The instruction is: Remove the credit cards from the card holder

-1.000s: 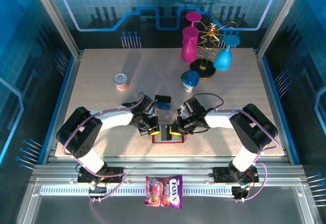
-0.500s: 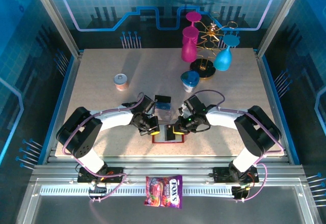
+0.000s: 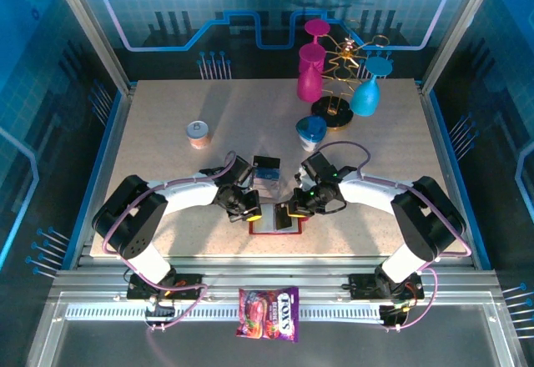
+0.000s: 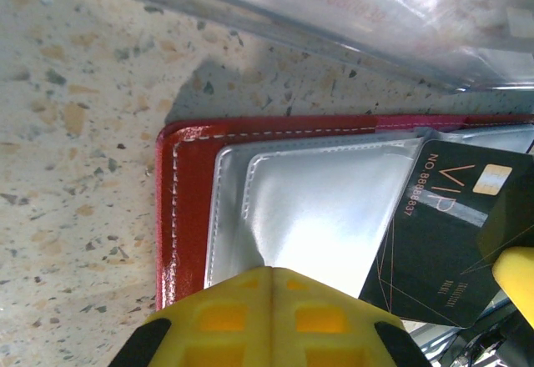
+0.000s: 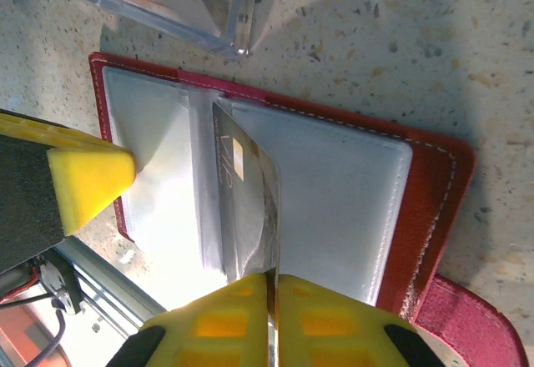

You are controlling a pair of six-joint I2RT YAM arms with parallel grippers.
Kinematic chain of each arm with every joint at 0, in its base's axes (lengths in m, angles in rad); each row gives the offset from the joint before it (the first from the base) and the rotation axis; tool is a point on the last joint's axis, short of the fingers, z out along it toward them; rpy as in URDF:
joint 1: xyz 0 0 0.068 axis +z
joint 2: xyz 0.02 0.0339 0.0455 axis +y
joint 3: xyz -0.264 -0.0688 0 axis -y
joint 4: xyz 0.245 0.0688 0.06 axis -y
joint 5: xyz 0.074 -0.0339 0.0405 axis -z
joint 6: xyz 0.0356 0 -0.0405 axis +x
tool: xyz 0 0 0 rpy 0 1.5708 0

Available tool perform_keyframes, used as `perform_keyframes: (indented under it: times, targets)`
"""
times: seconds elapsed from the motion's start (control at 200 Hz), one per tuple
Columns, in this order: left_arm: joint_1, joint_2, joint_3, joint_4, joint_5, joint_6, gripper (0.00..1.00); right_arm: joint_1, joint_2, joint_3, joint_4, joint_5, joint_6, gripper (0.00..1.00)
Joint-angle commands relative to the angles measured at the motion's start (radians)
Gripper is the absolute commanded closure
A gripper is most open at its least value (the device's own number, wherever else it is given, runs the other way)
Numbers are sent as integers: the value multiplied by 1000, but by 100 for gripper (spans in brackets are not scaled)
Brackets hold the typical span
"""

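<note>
- The card holder (image 3: 275, 222) lies open, inside up, on the table (image 3: 167, 108) at 6 o'clock, close to the near edge. Its red cover frames greyish clear pockets (image 5: 342, 200), and its side tab (image 5: 467, 329) sticks out at one corner.
- A dark credit card (image 5: 246, 208) marked VIP rises tilted out of the pocket by the fold, one end inside the pocket.
- The right gripper (image 5: 273, 282) comes in from 3 o'clock of the holder. Its yellow fingers are pinched on the free edge of that card, which shows as a thin line between them.
- The left gripper (image 4: 269, 277) comes in from 9 o'clock with its fingers pressed together and nothing between them. Its tip (image 5: 92, 179) bears down on the clear pocket on its own side of the holder.
- The two grippers face each other over the holder, near but apart.
- A transparent acrylic tray (image 3: 267, 170) sits just beside the holder at 12 o'clock, with something dark and blue inside it.
- Farther out are a small tin (image 3: 198, 133) at 10 o'clock and a blue cup (image 3: 311, 132) at 1 o'clock.
- Behind the cup stands a gold rack (image 3: 344, 67) carrying a pink glass (image 3: 310, 71) and a cyan glass (image 3: 365, 98).
- A sweets bag (image 3: 269, 313) lies off the table on the rail at 6 o'clock.
</note>
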Motion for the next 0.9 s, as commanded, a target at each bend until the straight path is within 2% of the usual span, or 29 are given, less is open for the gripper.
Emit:
perform_keyframes:
  times: [0.0, 0.21, 0.435, 0.63, 0.896]
  targets:
    - [-5, 13, -19, -32, 9, 12, 95, 22, -5, 33, -32, 12, 7, 89]
    - [-4, 12, -23, -29, 11, 12, 95, 48, 1, 31, 4, -15, 49, 84]
    - [-5, 13, -24, -27, 9, 11, 95, 63, -3, 31, 6, -11, 65, 82]
    - [-5, 14, -21, -30, 9, 13, 95, 64, -9, 34, -6, -5, 63, 84]
    - [-5, 3, -12, -44, 3, 12, 94, 64, -16, 45, -21, 0, 54, 92]
